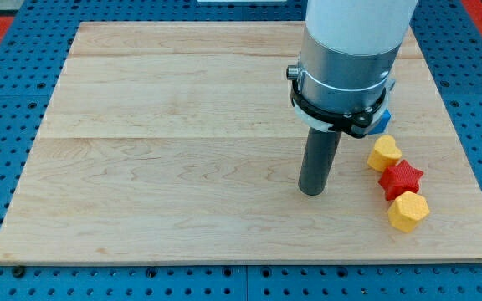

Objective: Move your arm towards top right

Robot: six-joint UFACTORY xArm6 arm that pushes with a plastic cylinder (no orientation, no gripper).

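My tip (312,192) rests on the wooden board (166,150), right of the board's middle and somewhat nearer its bottom edge than its top edge. I have no jaws to open or close: my arm ends in a plain dark rod, and it has hold of nothing, with bare wood all around its lower end. The wide grey and white body of my arm (350,58) rises above the rod and runs out of the view at the top. To the view's right of my tip, near the board's right edge, three blocks sit in a short line running down towards the bottom right corner: a yellow heart-shaped block (384,153), a red star block (402,178) just below it, and a yellow hexagonal block (407,211) below that. The three look to be touching or very nearly so. My tip stands apart from all of them, roughly level with the red star. A blue block (383,119) peeks out from behind my arm above the upper yellow one; too little of it shows to tell its shape. The board lies on a blue perforated bench (7,109).
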